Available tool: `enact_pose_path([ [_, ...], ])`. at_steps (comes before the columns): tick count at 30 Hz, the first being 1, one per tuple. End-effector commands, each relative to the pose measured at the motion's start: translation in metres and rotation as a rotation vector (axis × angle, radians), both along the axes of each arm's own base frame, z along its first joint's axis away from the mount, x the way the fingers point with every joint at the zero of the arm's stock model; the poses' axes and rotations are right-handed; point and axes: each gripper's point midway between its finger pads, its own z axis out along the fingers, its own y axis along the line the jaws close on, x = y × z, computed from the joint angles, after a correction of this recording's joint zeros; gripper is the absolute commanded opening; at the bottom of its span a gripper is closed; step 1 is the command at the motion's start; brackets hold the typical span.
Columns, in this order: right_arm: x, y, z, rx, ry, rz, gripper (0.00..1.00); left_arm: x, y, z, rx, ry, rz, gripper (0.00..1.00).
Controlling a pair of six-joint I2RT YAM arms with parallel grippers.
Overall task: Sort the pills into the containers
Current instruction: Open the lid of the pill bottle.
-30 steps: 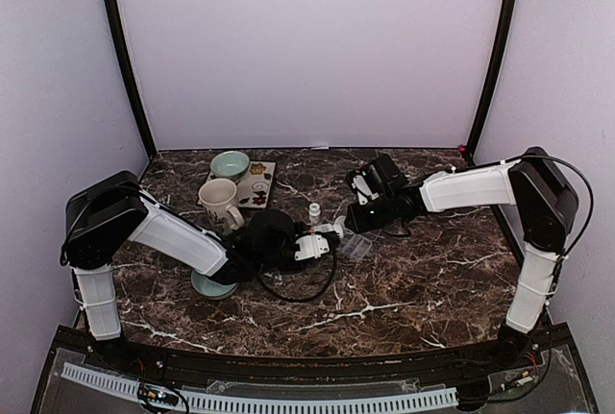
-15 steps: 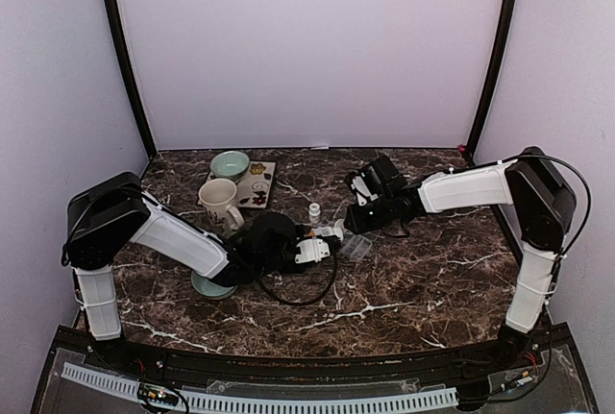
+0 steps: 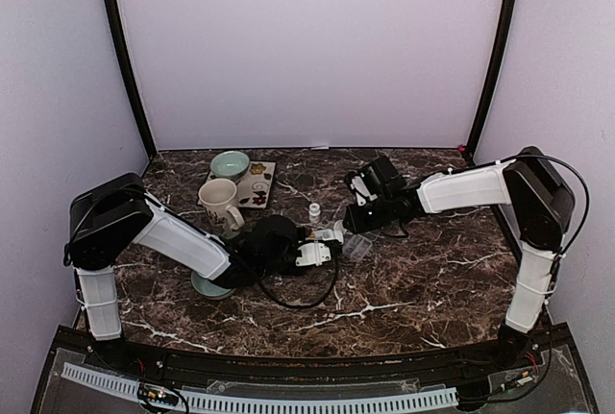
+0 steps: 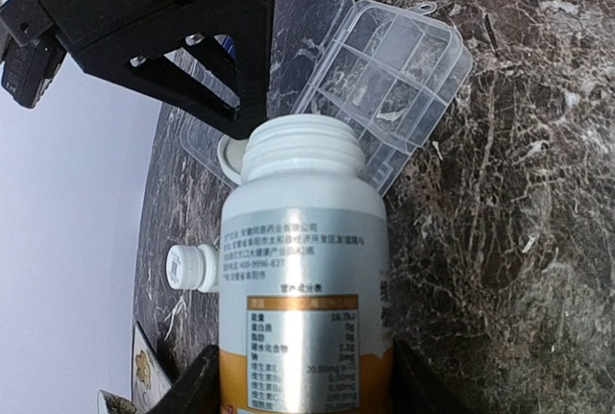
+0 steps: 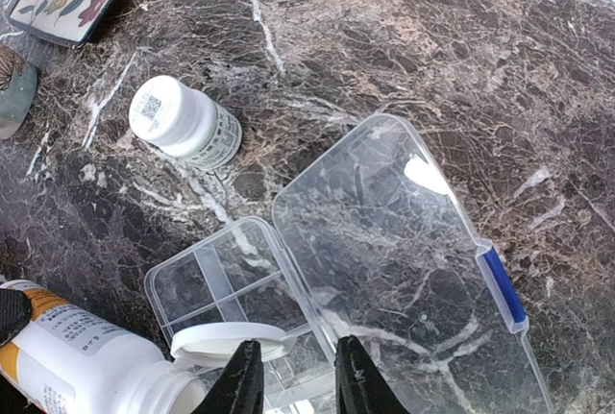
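The clear pill-organiser box (image 3: 357, 246) lies open on the marble. Its compartments (image 4: 399, 87) look empty and its lid (image 5: 404, 251) lies flat beside them. My left gripper (image 4: 303, 385) is shut on a large white pill bottle (image 4: 303, 270) with a silver and orange label. The bottle's open mouth points at the box (image 5: 226, 280). A white cap (image 5: 226, 337) sits by the bottle's neck. My right gripper (image 5: 296, 380) hovers over the box's hinge with a narrow gap between its fingers and nothing in it; its left finger overlaps the cap. No loose pills show.
A small white-capped bottle (image 3: 314, 210) stands just left of the box; it also shows in the right wrist view (image 5: 183, 124). A mug (image 3: 219, 201), a pale green bowl (image 3: 231, 162) and a patterned tray (image 3: 258, 183) stand at the back left. Another green bowl (image 3: 207, 286) sits under my left arm.
My left gripper has stayed in place with the bottle. My right gripper has edged a little left toward the bottle's mouth.
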Motion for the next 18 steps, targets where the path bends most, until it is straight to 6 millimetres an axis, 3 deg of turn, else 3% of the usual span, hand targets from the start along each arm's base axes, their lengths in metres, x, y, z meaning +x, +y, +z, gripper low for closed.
enact_pose_path([
  [1,0.0068,0.0041,-0.0008,0.03,-0.013,-0.007,0.28,0.003,-0.0088,0.0136,-0.006,-0.041,-0.006,0.03],
  [18,0.0106,0.0052,0.0048,0.059,-0.03,-0.007,0.28,0.0079,-0.011,0.0176,0.047,-0.074,-0.008,0.03],
])
